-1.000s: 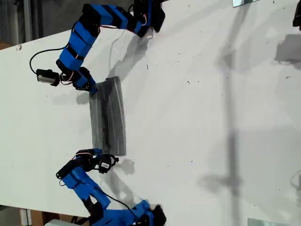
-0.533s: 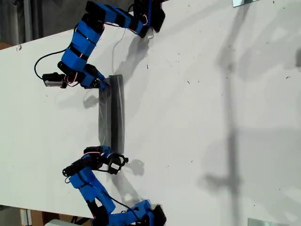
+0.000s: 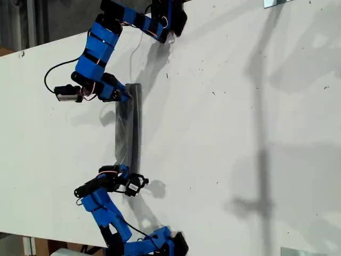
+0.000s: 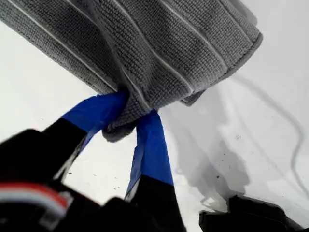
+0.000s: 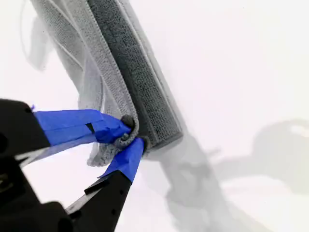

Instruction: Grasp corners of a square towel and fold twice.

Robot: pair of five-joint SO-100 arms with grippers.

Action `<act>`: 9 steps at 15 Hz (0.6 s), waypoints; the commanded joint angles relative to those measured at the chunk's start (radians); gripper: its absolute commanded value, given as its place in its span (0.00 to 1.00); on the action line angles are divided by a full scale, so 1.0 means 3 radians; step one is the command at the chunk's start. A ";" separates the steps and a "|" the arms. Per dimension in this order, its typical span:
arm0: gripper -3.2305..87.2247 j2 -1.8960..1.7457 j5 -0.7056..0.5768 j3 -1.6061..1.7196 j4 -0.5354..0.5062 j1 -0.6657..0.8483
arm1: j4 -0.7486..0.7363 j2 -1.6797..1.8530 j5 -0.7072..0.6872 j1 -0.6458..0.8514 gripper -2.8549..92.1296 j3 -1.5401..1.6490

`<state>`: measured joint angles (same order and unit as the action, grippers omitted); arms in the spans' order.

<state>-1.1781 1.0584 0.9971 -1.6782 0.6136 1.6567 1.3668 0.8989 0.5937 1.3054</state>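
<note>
Both blue arms bent, reaching inward. First claw (image 4: pixel 129 113) pinched shut on towel (image 4: pixel 159 43) corner; second claw (image 5: pixel 131 133) likewise clamped on a bunched towel corner.

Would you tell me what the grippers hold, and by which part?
My first gripper and my second gripper each pinch the towel at a hemmed corner, at opposite ends.
</note>
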 commanded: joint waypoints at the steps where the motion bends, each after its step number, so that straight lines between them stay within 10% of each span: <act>1: 0.33 -0.0235 0.0005 -0.0031 -0.0051 -0.0031 | -0.0015 0.0056 0.0041 -0.0046 0.26 -0.0097; 9: 0.48 -0.0568 -0.0026 0.0327 -0.0056 0.0281 | -0.0399 -0.0516 -0.0317 0.0690 0.36 0.0174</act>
<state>-1.2686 1.0584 1.0937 -1.6858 0.6765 1.5769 1.2548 0.8283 0.7424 1.3438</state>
